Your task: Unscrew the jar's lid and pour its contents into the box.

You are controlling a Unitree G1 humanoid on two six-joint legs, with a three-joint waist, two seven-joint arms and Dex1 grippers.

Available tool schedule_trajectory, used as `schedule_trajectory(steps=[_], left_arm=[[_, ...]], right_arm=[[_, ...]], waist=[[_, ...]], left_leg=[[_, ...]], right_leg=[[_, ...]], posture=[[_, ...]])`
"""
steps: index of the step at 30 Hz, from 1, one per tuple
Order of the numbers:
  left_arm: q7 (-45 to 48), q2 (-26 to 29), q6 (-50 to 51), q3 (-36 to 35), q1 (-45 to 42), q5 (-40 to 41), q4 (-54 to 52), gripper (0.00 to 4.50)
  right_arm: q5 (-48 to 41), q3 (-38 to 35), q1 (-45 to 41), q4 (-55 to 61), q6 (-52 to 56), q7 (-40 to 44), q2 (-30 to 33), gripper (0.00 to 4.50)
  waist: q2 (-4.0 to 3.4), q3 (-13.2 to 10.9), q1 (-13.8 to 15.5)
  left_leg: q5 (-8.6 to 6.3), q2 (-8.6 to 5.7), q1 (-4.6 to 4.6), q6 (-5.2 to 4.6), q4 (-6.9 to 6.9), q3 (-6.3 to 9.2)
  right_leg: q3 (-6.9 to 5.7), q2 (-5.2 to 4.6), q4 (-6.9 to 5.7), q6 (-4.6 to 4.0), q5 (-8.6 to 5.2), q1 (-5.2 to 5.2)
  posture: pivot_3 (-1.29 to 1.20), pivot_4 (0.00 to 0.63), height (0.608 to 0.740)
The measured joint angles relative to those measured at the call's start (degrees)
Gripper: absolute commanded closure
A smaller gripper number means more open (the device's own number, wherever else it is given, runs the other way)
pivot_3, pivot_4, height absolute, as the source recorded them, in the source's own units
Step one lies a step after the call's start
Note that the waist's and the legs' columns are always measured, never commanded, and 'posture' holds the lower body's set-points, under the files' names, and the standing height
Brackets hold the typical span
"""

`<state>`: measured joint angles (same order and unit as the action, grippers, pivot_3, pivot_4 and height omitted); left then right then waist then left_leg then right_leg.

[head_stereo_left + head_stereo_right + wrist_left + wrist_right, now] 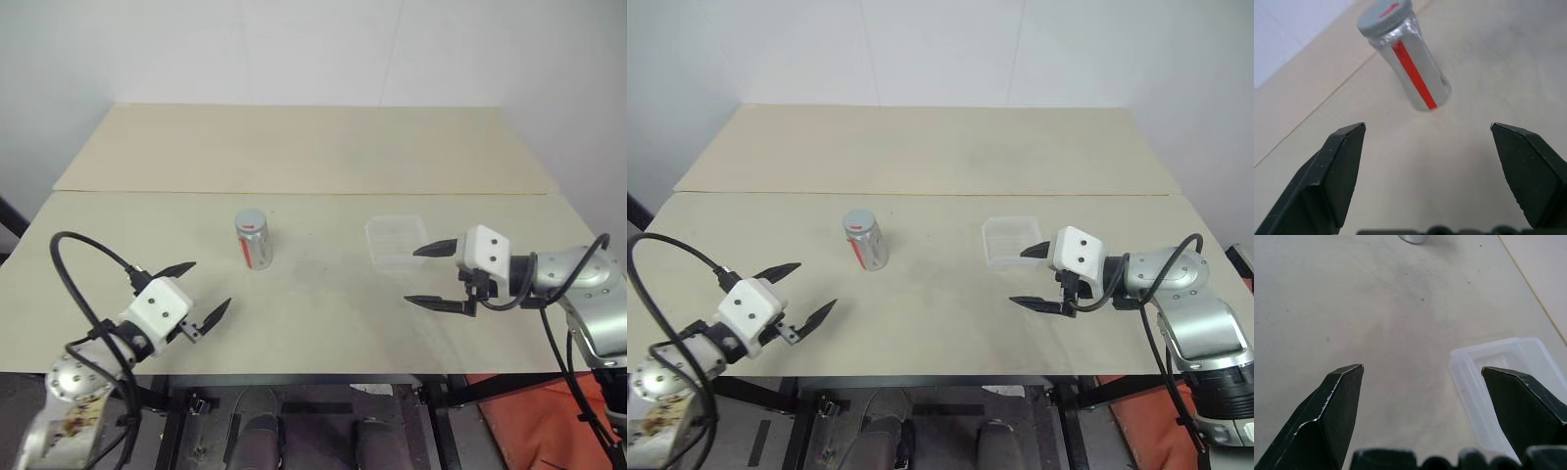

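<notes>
The jar stands upright near the table's middle, silvery with a red stripe down its side. Its grey lid sits on top; the left wrist view shows the jar with its lid ahead of the fingers. The clear box lies to the jar's right, and the right wrist view catches the box beside one finger. My left gripper hangs open near the front left, short of the jar. My right gripper stands open just in front of the box, holding nothing.
The beige table has a seam across it, with a second board behind. A white wall rises at the back. Black cables loop off both wrists.
</notes>
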<state>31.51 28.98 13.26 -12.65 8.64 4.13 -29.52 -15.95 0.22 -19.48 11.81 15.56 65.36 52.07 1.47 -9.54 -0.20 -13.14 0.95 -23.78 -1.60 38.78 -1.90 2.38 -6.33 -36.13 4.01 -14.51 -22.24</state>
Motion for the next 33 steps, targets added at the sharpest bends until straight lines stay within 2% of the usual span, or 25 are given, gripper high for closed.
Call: schedule_trajectory(steps=[1, 2, 7, 25, 33], left_arm=[[-2.9, -4.65, -1.38, 1.28, -1.8, -0.06, 2.31, 0.04], [-4.74, -6.88, -2.85, 2.84, -2.52, -0.27, 4.22, 0.04], [-10.91, -12.99, -10.11, 5.66, -6.02, -2.95, 13.99, 0.04], [-10.17, -16.64, -23.36, 9.39, -21.67, -0.12, 36.99, 0.04], [-10.64, -18.01, -25.87, 9.45, -26.13, 0.5, 44.74, 0.04]], right_arm=[[-0.04, 0.22, 0.18, 1.15, 0.6, -0.44, -0.51, 0.0], [-0.1, 0.52, 0.33, 2.42, 1.08, -0.7, -0.9, 0.0], [-0.74, 0.64, 1.86, 5.36, 2.74, -1.77, -0.99, 0.0], [-1.33, -3.0, 5.81, 11.94, 7.18, -4.67, 0.41, 0.0], [-2.63, -5.77, 8.41, 14.66, 8.61, -5.95, 1.09, 0.0]], waist=[[0.02, 0.01, 0.1], [0.07, 0.04, 0.21], [0.07, 0.04, 0.37], [0.07, 0.04, 0.82], [0.08, 0.04, 0.78]], left_leg=[[0.0, 0.0, 0.0, 0.0, 0.02, 0.01], [0.0, 0.01, -0.01, 0.0, 0.04, 0.05], [0.0, -0.02, 0.0, 0.0, 0.04, 0.04], [0.0, -0.08, -0.03, -0.01, 0.08, 0.05], [0.0, -0.08, -0.05, 0.0, 0.07, 0.06]], right_leg=[[0.0, 0.0, -0.01, 0.01, 0.0, 0.01], [-0.02, 0.02, -0.03, 0.02, 0.01, 0.01], [-0.01, 0.01, -0.04, 0.01, 0.01, 0.01], [-0.01, 0.02, 0.01, 0.06, 0.04, 0.02], [-0.02, 0.04, 0.01, 0.07, 0.04, 0.02]], posture=[[0.0, 0.15, 0.74], [0.0, 0.15, 0.74], [0.0, 0.15, 0.74], [0.0, 0.15, 0.74], [0.0, 0.15, 0.74]])
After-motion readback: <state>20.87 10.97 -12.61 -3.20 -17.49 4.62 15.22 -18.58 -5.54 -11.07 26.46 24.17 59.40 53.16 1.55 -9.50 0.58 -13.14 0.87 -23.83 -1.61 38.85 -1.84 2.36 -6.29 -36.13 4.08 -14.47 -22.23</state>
